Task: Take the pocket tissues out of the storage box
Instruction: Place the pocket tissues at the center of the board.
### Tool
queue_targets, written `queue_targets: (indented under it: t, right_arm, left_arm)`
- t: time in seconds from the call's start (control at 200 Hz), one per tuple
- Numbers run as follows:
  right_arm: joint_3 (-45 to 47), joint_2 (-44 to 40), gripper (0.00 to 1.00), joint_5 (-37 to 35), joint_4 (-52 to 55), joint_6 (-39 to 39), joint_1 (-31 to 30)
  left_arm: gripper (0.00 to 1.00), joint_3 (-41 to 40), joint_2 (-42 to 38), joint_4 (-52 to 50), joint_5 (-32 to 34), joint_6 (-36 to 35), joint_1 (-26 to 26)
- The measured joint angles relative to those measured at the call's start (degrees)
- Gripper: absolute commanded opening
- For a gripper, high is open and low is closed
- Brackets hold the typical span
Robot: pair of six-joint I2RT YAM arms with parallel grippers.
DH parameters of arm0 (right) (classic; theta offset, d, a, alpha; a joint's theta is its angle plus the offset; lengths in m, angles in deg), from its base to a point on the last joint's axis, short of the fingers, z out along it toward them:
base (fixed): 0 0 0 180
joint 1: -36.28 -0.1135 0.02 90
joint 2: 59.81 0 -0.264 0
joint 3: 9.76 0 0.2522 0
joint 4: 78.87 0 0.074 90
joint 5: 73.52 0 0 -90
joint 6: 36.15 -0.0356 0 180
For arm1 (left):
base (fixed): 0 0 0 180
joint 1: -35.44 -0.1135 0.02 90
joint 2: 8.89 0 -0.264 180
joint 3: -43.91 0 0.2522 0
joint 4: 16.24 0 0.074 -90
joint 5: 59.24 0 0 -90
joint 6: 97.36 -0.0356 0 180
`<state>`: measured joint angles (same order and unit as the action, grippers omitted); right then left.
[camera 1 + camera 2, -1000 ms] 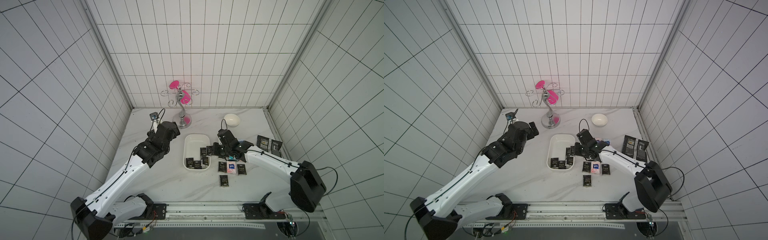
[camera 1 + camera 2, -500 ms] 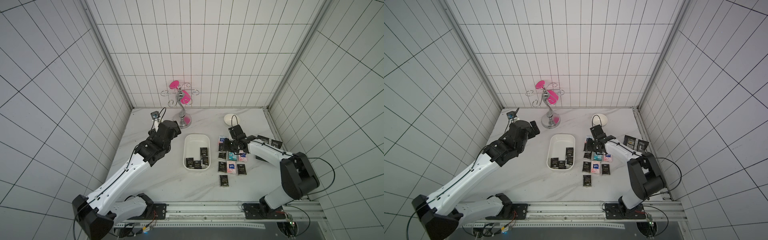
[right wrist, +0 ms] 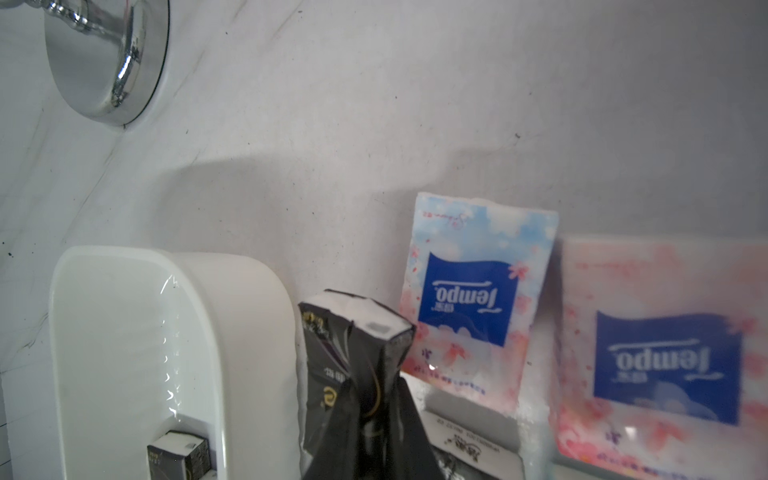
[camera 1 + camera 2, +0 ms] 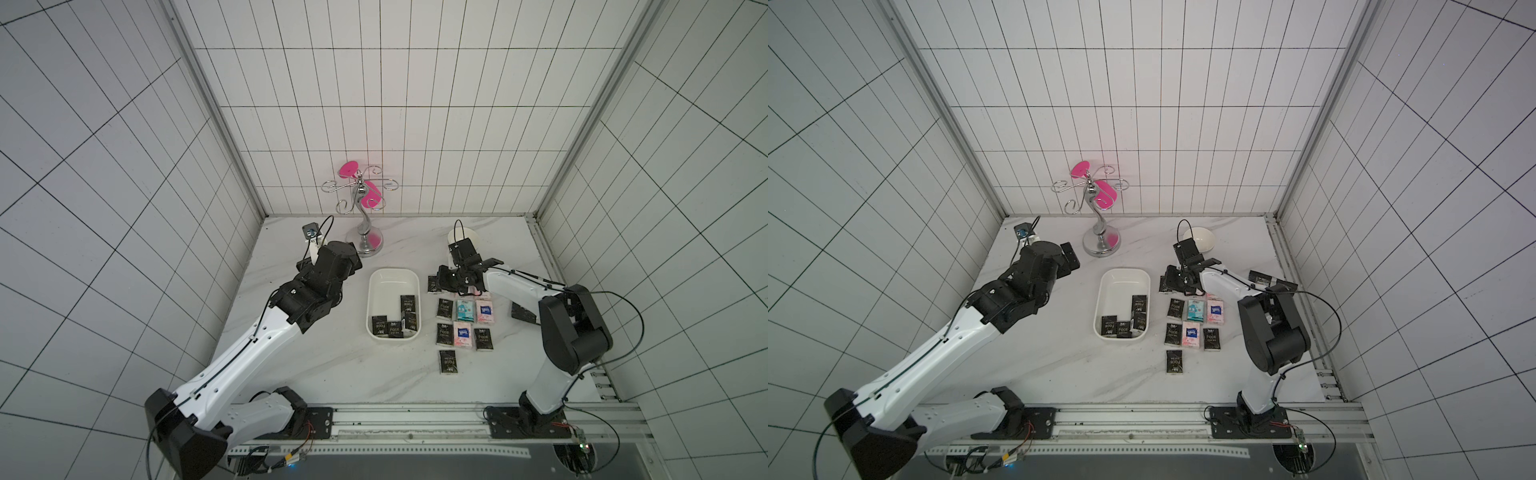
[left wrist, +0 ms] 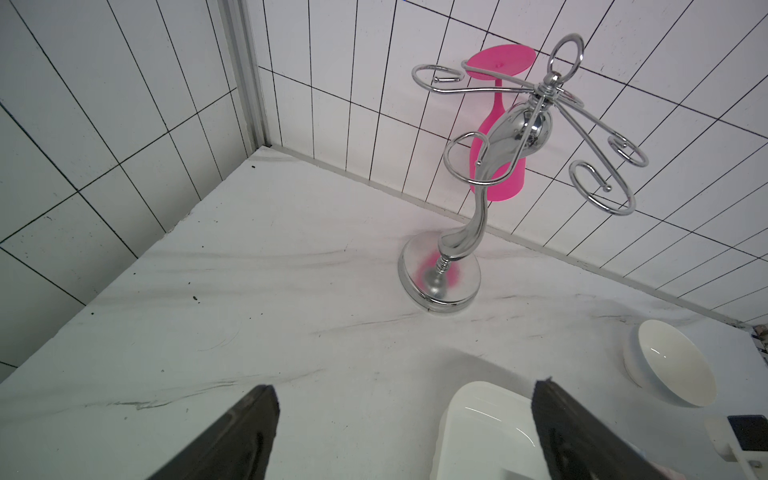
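Top views both show the marble table (image 4: 324, 374), and on it the white storage box (image 4: 392, 291) with several black pocket tissues (image 4: 395, 328) lying at its near end. To its right, more packs are set out in neat rows (image 4: 465, 311) on the bare surface. The left gripper (image 5: 403, 386) hangs apart from all this with its jaws spread wide and nothing between them, so it needs no attention. The right gripper (image 4: 446, 282) is at the far end of the rows, closed on one black pack (image 4: 434, 285). In the right wrist view the pack (image 3: 328, 353) is pinched by one end, its wrapper creased, and it hangs just beside the box's outer wall and a pink pack (image 3: 473, 299). The step in hand looks like the put-down. To do it well, I would bring the pack low and level over bare table. It should stay clear of the box wall and not overlap the pink neighbour. The jaws should part only once the pack is resting, because a soft pack let go from a height may tumble or land askew. Lifting straight up afterwards should keep the fingers (image 3: 399, 436) from dragging it.
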<state>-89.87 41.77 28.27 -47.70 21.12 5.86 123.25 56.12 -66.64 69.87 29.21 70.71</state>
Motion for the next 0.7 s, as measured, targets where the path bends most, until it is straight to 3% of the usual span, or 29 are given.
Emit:
queue_targets:
  t: [0.485,0.705]
  right_arm:
    - [-4.6,6.8,0.09,0.1,-0.1,0.0,-1.5]
    - [-4.7,8.7,0.19,0.1,0.0,0.0,-1.5]
  left_arm:
    - [0.99,0.0,-1.6,-0.6,0.3,0.1,0.2]
    - [0.98,0.0,-2.2,-0.6,0.5,0.0,0.3]
